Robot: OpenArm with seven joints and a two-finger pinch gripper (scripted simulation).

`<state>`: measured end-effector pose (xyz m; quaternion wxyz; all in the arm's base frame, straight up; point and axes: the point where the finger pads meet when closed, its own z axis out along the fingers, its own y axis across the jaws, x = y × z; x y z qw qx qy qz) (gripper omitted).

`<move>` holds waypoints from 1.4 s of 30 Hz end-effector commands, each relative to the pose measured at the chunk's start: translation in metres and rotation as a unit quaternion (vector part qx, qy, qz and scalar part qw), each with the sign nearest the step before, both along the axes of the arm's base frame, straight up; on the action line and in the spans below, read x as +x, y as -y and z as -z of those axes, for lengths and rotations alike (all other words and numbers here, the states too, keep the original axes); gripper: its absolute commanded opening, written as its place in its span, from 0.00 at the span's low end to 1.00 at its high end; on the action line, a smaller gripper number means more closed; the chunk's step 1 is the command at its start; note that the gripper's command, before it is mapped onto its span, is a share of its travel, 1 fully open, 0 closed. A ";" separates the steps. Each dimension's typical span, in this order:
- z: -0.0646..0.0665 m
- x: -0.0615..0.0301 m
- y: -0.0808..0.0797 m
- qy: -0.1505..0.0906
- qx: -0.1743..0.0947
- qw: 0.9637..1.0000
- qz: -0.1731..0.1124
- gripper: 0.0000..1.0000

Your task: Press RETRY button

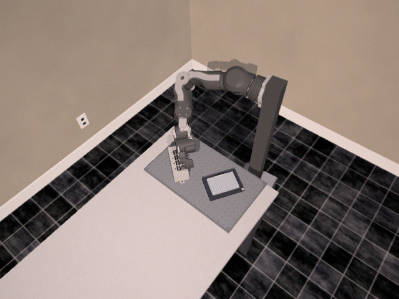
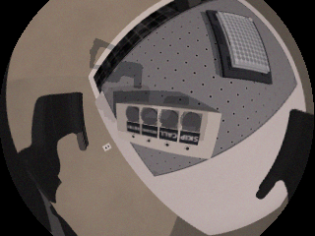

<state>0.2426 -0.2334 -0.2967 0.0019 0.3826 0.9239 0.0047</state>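
Note:
The operator panel [image 1: 177, 164] is a cream box on the grey mat's left edge; in the wrist view the panel [image 2: 165, 125] shows four dark buttons in a row with label strips below them. Some of the labels can be read, and I see no lit lamp. My gripper [image 1: 184, 162] hangs open and empty just above the panel; its two dark fingers frame the wrist view [image 2: 173, 157] at left and right. The 96-well plate [image 1: 222, 182] lies in its black nest on the mat, right of the panel, and it also shows in the wrist view [image 2: 244, 42].
The grey dotted mat [image 1: 206, 181] covers the table's far end. The arm's dark post [image 1: 265, 128] stands behind the plate at the table's edge. The table edge lies close behind the panel.

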 end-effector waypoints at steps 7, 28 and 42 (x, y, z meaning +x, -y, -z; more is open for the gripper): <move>-0.001 0.0006 0.000 0.000 -0.001 1.000 0.001 1.00; -0.001 0.0006 0.000 0.000 -0.001 1.000 0.001 1.00; -0.001 0.0006 0.000 0.000 -0.001 1.000 0.001 0.00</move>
